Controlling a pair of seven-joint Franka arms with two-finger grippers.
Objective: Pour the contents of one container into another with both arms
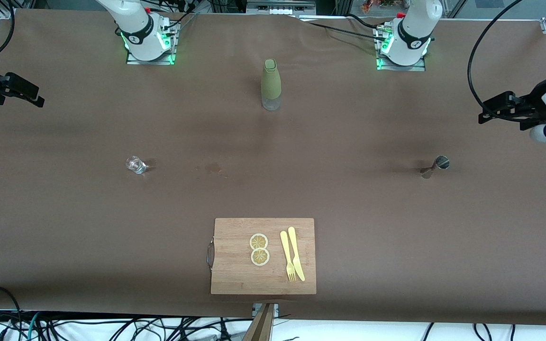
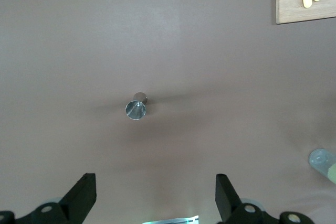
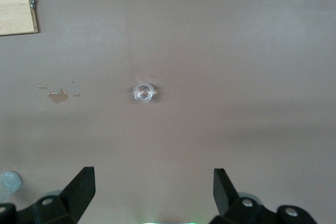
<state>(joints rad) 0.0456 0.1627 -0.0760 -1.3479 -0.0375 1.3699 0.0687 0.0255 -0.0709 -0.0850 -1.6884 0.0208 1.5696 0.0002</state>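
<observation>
Both arms wait high at the bench's two ends, fingers spread wide and holding nothing: the left gripper (image 2: 152, 198) hangs over the metal measuring cup (image 1: 436, 166), the right gripper (image 3: 152, 192) over the small glass (image 1: 135, 164).

The bench (image 1: 64, 227) leaves broad open room around both. The cutting board (image 1: 235, 274), with lemon slices (image 1: 259, 249), a fork (image 1: 286, 255) and a knife (image 1: 296, 253), sits nearest the front camera; the green bottle (image 1: 270, 85) stands between the arm bases.

The measuring cup looks stiff, light and slick, and narrows at its middle, probably the best place to take hold.

The glass looks light, smooth and breakable; grip its sides gently. A small spill (image 1: 213, 167) lies beside it.
</observation>
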